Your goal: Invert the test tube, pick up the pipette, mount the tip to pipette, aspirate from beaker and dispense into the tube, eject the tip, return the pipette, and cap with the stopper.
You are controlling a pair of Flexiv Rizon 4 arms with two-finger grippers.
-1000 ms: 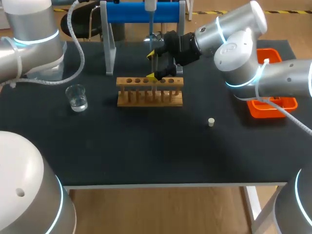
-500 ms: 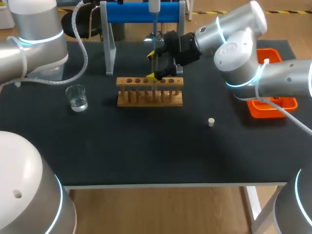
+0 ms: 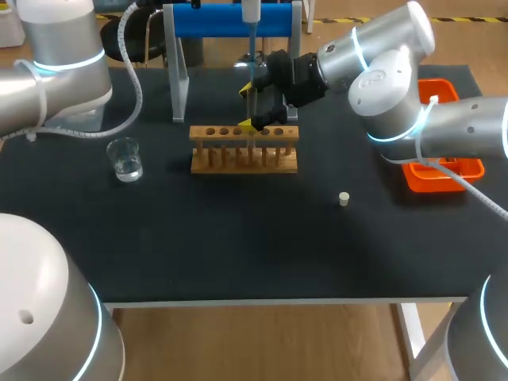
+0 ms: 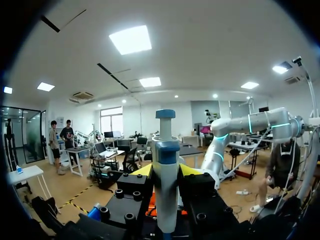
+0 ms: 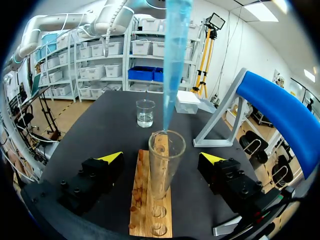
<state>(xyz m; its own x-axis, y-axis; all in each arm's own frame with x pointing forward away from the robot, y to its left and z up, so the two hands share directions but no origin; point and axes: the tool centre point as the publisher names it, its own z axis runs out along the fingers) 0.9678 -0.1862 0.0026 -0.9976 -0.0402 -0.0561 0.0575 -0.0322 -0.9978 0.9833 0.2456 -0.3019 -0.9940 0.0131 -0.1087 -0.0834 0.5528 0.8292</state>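
Note:
In the left wrist view my left gripper (image 4: pixel 166 170) is shut on the white pipette (image 4: pixel 166 190), whose blue plunger points away from the wrist. The pipette (image 3: pixel 250 14) hangs over the wooden rack (image 3: pixel 244 148), and its blue tip (image 5: pixel 175 60) points down at the mouth of the clear test tube (image 5: pixel 165 165). The tube stands upright in the rack (image 5: pixel 150 200). My right gripper (image 3: pixel 251 107) is open, with one finger on each side of the tube and neither touching it. The beaker (image 3: pixel 125 159) sits left of the rack. The small stopper (image 3: pixel 344 199) lies to the rack's right.
A blue-topped stand (image 3: pixel 230 20) rises behind the rack. An orange tray (image 3: pixel 444 171) sits at the table's right edge under my right arm. In the right wrist view the beaker (image 5: pixel 145 113) stands beyond the rack's far end.
The left arm and the pipette have shifted slightly down and to the right. The right arm has kept still.

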